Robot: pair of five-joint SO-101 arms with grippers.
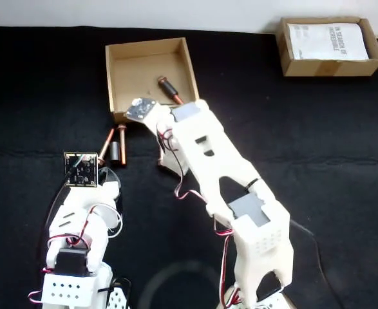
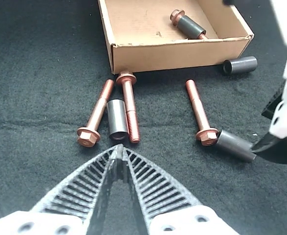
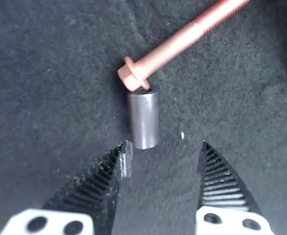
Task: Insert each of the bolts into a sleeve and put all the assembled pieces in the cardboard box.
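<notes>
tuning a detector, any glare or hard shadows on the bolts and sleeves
Left wrist view: even light, faint sheen on the middle sleeve, thin shadow along the cardboard box front. Right wrist view: pale streak down the sleeve before the open end effector, no hard glare on its bolt. High view: black cloth swallows shadows.

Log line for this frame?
left gripper: shut, empty | right gripper: open, by dark grey metal sleeve | brown cardboard box: one sleeved copper bolt inside | loose: three bolts, three sleeves
</notes>
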